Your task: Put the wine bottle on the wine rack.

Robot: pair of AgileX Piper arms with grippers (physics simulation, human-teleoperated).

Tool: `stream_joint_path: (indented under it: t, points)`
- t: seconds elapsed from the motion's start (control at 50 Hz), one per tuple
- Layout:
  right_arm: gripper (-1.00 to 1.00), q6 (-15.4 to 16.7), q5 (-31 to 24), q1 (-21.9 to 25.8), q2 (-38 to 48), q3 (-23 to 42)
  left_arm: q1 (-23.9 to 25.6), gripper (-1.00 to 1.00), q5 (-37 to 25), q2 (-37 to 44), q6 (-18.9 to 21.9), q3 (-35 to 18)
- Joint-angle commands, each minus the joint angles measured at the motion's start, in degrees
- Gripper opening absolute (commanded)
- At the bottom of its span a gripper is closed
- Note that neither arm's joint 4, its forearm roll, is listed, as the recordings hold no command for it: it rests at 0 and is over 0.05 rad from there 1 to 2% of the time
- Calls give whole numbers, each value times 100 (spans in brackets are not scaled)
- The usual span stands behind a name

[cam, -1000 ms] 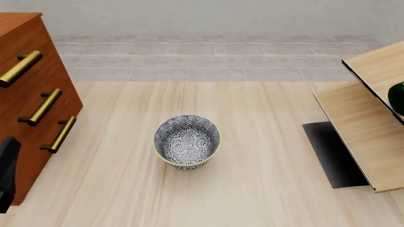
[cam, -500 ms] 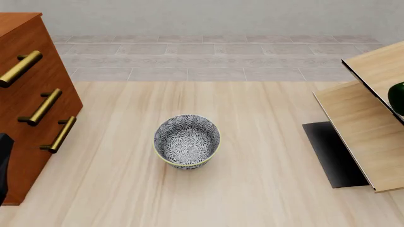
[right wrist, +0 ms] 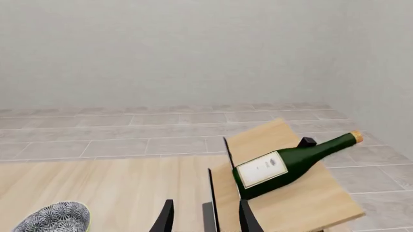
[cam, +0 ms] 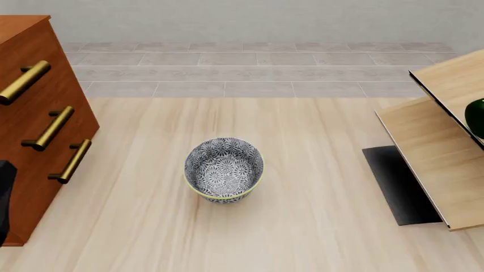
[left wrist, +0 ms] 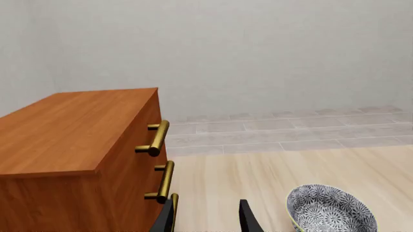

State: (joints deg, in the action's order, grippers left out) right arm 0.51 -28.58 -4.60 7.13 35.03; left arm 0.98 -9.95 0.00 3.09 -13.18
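Observation:
The dark green wine bottle [right wrist: 284, 164] with pale label and tan cork lies on its side on the pale-wood wine rack [right wrist: 303, 198]. In the front view only a green sliver of the wine bottle [cam: 477, 116] shows at the right edge, above the wine rack's [cam: 434, 164] slanted board. My right gripper [right wrist: 205, 218] is open and empty, a short way back from the rack's near end. My left gripper [left wrist: 208, 220] is open too, holding nothing, beside the cabinet's front. In the front view a dark part of the left arm [cam: 4, 198] shows at the left edge.
A reddish-brown drawer cabinet [cam: 38, 113] with brass handles stands at the left. A patterned blue-white bowl [cam: 224, 169] sits mid-table. The rack's black base panel [cam: 397, 184] lies on the table at the right. Grey tiles and a wall lie beyond.
The dark part of the left arm at the front view's left edge has drawn a little further out of frame. Bowl, bottle and rack have stayed put.

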Motion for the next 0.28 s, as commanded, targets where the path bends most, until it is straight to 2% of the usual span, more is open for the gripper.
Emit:
stream_joint_path:
  t: [0.02, 0.28]
  points:
    - [100, 29, -140, 89, -269, -125, -16, 100, -10, 0, -3, 25]
    - [100, -73, -329, 140, -601, -301, -9, 100, -59, 0, 19, -21]
